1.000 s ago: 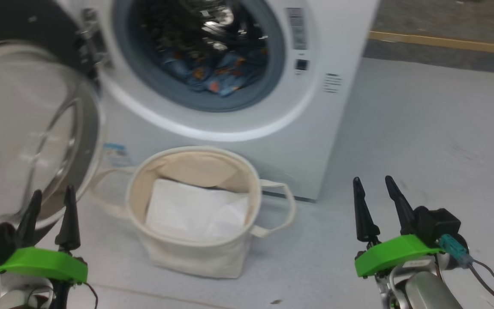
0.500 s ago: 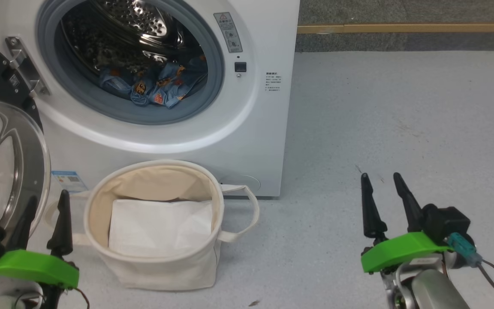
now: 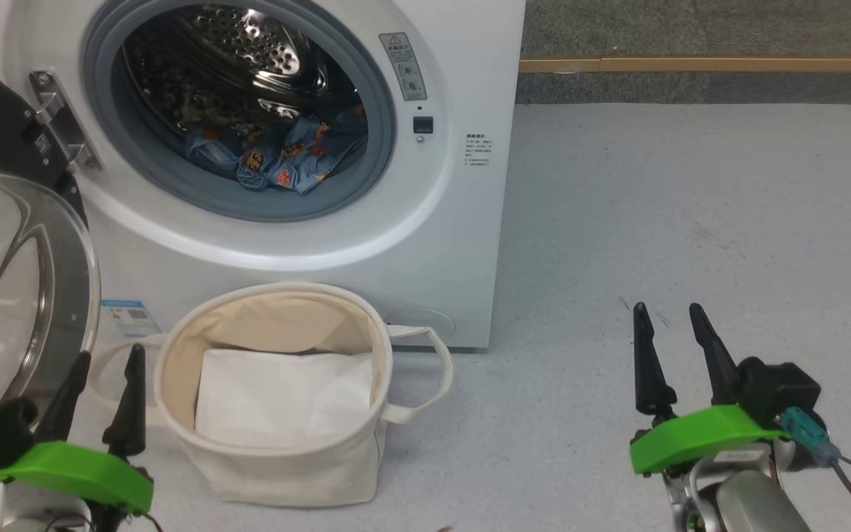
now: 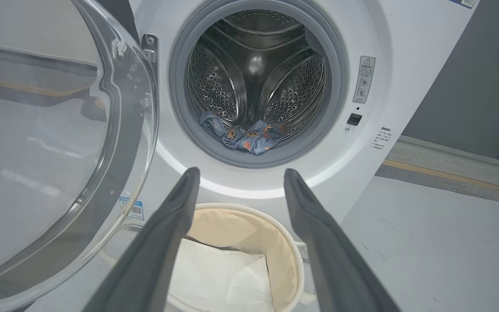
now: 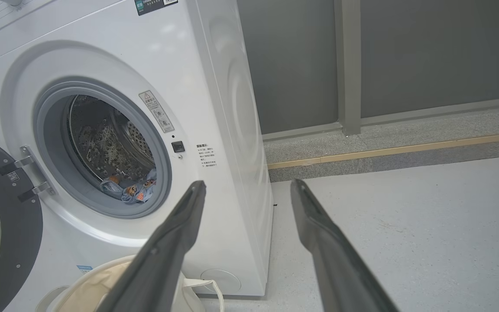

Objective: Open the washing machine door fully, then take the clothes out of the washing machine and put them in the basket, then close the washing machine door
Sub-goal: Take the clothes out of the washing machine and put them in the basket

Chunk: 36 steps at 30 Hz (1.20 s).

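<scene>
Light-blue denim-like clothes with orange cartoon print [image 3: 278, 157] lie crumpled low in perforated steel drum [image 3: 248, 48], upper left of head view. I judge them soft, light, floppy; pinch raised front fold. My left gripper [image 3: 110, 355] and right gripper [image 3: 667, 309] spread, empty.

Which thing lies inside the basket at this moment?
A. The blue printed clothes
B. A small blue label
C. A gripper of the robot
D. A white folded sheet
D: a white folded sheet lies in the basket, while the clothes are in the drum of the washing machine.
</scene>
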Tool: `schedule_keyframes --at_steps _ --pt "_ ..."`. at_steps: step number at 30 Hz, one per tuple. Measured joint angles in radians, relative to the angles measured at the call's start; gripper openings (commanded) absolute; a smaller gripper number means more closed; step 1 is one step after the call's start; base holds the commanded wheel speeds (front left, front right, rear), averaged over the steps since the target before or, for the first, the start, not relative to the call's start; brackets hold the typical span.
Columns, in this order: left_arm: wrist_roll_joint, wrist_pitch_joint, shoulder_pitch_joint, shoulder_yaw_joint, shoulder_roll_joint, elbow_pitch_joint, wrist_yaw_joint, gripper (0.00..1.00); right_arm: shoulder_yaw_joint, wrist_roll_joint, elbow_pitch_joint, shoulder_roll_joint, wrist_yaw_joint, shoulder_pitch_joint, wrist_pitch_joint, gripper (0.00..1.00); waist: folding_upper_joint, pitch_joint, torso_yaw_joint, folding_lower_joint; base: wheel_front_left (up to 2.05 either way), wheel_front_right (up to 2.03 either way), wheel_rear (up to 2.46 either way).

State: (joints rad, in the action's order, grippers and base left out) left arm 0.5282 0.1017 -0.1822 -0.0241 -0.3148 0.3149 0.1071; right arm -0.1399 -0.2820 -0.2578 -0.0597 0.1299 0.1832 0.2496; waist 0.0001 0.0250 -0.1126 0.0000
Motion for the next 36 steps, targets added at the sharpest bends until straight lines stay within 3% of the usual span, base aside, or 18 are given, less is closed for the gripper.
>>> schedule_keyframes --at_steps 36 --pt "0.024 0.005 -0.001 -0.057 -0.019 0.004 0.008 1.0 -0.022 -0.003 -0.01 0.003 0.0 -0.006 0.0 1.0 0.0 -0.018 0.021 0.0 0.0 0.0 0.0"
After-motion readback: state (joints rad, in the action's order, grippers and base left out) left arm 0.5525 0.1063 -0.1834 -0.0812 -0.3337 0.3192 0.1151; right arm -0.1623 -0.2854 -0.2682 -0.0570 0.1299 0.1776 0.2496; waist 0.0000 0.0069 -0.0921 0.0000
